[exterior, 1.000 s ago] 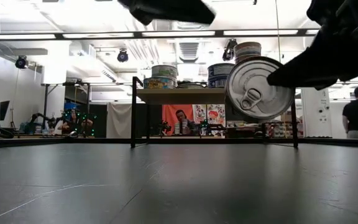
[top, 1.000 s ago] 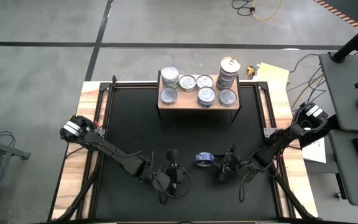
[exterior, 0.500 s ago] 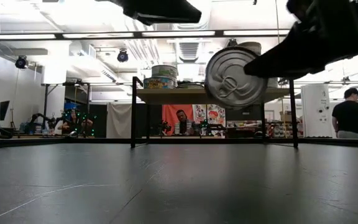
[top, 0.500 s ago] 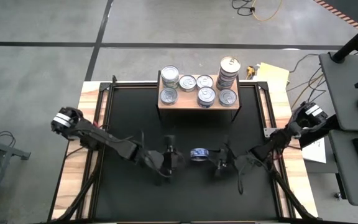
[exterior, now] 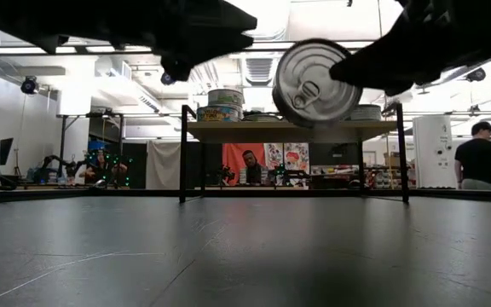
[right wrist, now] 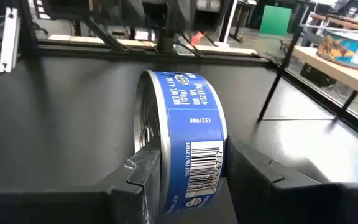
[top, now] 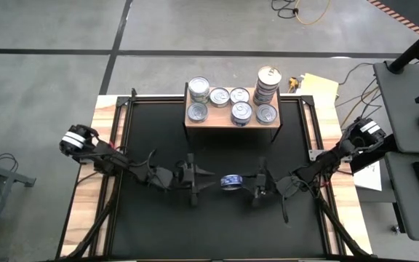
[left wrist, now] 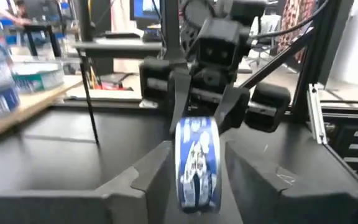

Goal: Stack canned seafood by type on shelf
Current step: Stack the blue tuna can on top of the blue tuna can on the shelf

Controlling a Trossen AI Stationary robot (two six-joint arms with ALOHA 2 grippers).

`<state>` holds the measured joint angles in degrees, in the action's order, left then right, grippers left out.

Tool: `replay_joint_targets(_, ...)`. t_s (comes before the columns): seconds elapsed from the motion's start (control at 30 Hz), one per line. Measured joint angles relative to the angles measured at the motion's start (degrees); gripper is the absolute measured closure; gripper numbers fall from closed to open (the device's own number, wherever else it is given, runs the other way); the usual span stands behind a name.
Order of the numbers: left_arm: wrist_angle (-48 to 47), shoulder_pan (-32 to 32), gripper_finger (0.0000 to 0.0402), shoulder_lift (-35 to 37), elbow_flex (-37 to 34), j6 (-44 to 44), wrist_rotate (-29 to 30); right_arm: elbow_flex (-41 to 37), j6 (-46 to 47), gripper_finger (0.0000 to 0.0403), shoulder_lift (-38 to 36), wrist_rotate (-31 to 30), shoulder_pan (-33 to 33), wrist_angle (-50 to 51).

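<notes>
A blue-labelled can [top: 231,181] with a silver pull-ring top [exterior: 317,83] hangs on edge above the black table's middle, and my right gripper [top: 252,188] is shut on it. My left gripper [top: 206,180] points level at it from the table's left, open. In the left wrist view its fingers [left wrist: 143,180] stand either side of the can [left wrist: 197,163], and I see no touch. The wooden shelf [top: 220,119] at the far edge carries several cans [top: 241,112] resting on their flat bottoms, with a tall stack [top: 267,84] at its right end. My right gripper pinches the can by its two flat ends [right wrist: 146,163] between its two fingers. The fingers come level from the table's right. The can stands on edge, its label wall [right wrist: 194,134] toward the wrist, and it is lifted clear of the table.
The shelf stands on dark legs [exterior: 182,153] with open space beneath. Light wooden borders [top: 93,182] run along the table's left and right sides. Beyond the far right corner lies a yellow pad [top: 318,86]. People show in the room behind [exterior: 482,158].
My left gripper has swung from the near side toward the far edge and the can, tipping up until it points level. My right gripper has carried the can a little toward the table's left and upward. The can has rolled, so its pull ring sits at a new angle.
</notes>
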<state>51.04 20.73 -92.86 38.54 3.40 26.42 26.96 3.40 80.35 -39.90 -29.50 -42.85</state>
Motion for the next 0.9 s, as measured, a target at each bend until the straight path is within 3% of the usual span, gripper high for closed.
replay_joint_targets(0.13,0.3,0.0,0.0229,-2.2,1.4,4.5,0.0,0.8,-0.8,0.0271,-0.4,0.6,-0.1,0.1)
replay_joint_targets(0.53,-1.6,0.1,0.0078,-5.2,3.3,4.6,-0.4,2.2,-6.2,0.0272,-0.6,0.9,-0.9,0.1)
replay_joint_targets(0.67,-1.2,0.1,0.0055,-5.3,3.3,4.2,-5.5,2.8,-7.9,0.0270,-0.6,0.9,-0.9,0.0)
replay_joint_targets(0.9,-0.8,-0.7,0.0050,-5.7,4.0,4.1,-3.4,4.6,-9.2,0.0271,-0.6,1.3,-0.9,0.2)
